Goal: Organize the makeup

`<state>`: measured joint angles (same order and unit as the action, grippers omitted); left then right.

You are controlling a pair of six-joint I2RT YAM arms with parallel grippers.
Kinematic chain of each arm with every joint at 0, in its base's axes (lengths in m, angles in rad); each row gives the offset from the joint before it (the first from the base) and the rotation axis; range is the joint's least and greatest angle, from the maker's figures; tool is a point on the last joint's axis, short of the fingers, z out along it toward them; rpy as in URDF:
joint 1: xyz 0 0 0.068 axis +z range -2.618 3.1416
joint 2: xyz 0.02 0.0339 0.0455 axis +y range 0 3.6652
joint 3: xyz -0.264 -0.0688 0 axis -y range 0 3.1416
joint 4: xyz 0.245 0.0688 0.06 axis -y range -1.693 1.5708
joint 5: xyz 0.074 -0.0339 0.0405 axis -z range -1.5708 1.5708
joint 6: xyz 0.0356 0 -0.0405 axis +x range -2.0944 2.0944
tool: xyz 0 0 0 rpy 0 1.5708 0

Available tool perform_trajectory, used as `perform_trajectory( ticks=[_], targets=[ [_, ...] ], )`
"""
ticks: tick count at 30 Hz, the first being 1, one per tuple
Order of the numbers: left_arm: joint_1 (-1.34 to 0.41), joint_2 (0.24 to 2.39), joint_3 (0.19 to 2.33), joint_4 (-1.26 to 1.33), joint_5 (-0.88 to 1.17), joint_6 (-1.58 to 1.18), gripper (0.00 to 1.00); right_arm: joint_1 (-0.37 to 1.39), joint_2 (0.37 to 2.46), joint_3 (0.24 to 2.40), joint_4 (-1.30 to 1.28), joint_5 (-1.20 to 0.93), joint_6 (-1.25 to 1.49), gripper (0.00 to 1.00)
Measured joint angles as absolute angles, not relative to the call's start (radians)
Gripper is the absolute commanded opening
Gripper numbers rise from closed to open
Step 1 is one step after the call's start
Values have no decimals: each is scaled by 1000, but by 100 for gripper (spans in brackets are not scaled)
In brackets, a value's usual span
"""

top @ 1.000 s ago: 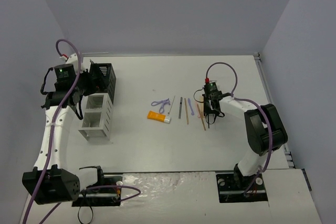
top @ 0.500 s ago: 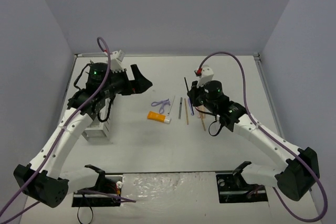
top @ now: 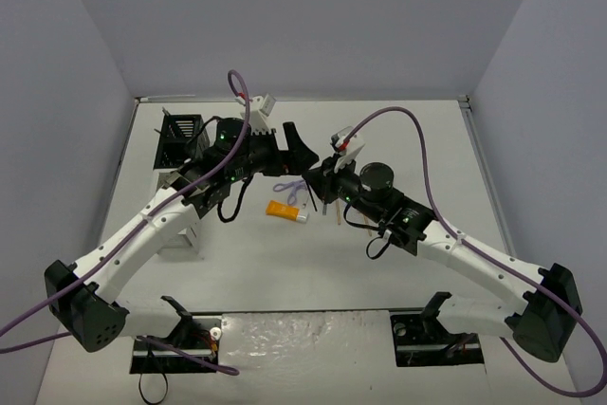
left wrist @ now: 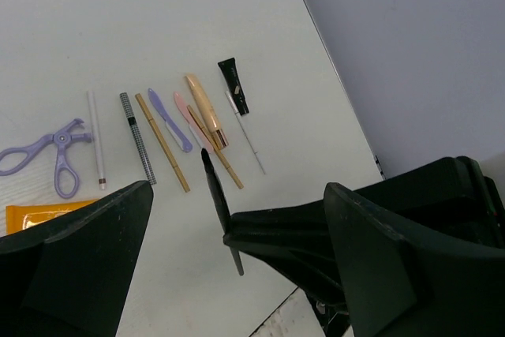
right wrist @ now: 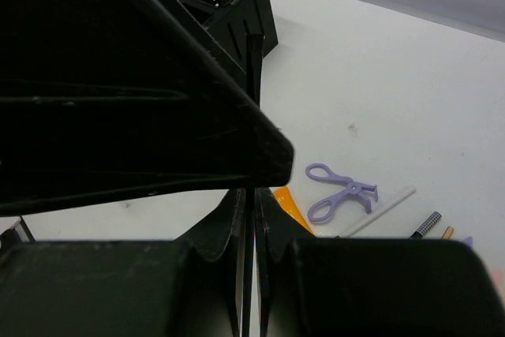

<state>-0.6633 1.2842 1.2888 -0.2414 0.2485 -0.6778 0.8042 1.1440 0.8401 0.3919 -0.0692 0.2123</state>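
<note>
My right gripper [top: 319, 177] is shut on a thin black pencil [right wrist: 252, 116] and holds it upright above the table; the pencil also shows in the left wrist view [left wrist: 215, 195]. My left gripper [top: 302, 158] is open, and its wide jaws stand on either side of the pencil without touching it. On the table lie a purple looped tool [left wrist: 47, 155], an orange tube [left wrist: 39, 212], a white pencil [left wrist: 96, 138], a grey pencil [left wrist: 138, 138], a tan pencil [left wrist: 162, 142] and a small black tube [left wrist: 233, 84].
The compartment rack stands at the left, its black part [top: 180, 135] behind and its white part [top: 185, 230] in front. Both arms cross over the middle of the table [top: 417, 139]. The walls are close on both sides.
</note>
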Motion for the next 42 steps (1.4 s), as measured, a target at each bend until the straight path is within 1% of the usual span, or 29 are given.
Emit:
perform_trajectory(
  ticks=[1, 4, 8, 9, 10, 12, 15, 16, 19, 20, 22, 23, 24, 27, 29, 31, 34, 42],
  targets=[
    [-669, 1290, 1289, -237, 237, -683, 79, 809, 1147, 838, 401, -69, 214, 0],
    [-680, 1302, 1289, -227, 202, -696, 61, 819, 1152, 830, 424, -69, 219, 0],
    [-688, 1306, 1289, -217, 167, -716, 37, 826, 1152, 819, 448, -68, 227, 0],
    [-691, 1306, 1289, -214, 159, -721, 28, 826, 1152, 816, 454, -68, 229, 0],
    [-694, 1306, 1288, -211, 152, -721, 28, 826, 1152, 814, 460, -67, 232, 0],
    [-702, 1306, 1288, -205, 140, -727, 14, 827, 1153, 809, 466, -65, 234, 0],
    [-708, 1307, 1288, -202, 120, -733, 2, 827, 1153, 807, 473, -56, 238, 0],
    [-708, 1307, 1287, -202, 110, -733, 0, 827, 1153, 807, 476, -53, 238, 0],
    [-706, 1308, 1282, -199, 90, -733, 0, 827, 1153, 806, 481, -44, 239, 0],
    [-706, 1308, 1281, -198, 87, -733, 0, 827, 1154, 805, 482, -42, 239, 3],
    [-707, 1308, 1280, -197, 82, -733, 0, 828, 1154, 805, 483, -38, 241, 19],
    [-707, 1308, 1280, -196, 81, -732, 0, 828, 1154, 805, 484, -36, 243, 30],
    [-708, 1308, 1280, -196, 79, -732, 0, 828, 1154, 805, 485, -33, 246, 49],
    [-710, 1308, 1280, -196, 66, -721, 0, 828, 1156, 805, 485, -17, 247, 71],
    [-711, 1308, 1280, -197, 37, -695, 0, 828, 1156, 805, 478, 0, 240, 79],
    [-705, 1308, 1285, -211, 1, -663, 0, 828, 1156, 805, 462, 20, 234, 90],
    [-638, 1324, 1321, -253, -33, -615, 0, 828, 1156, 805, 419, 55, 222, 100],
    [-283, 1423, 1457, -247, -128, -489, 0, 801, 1114, 769, 339, 121, 201, 100]
  ],
)
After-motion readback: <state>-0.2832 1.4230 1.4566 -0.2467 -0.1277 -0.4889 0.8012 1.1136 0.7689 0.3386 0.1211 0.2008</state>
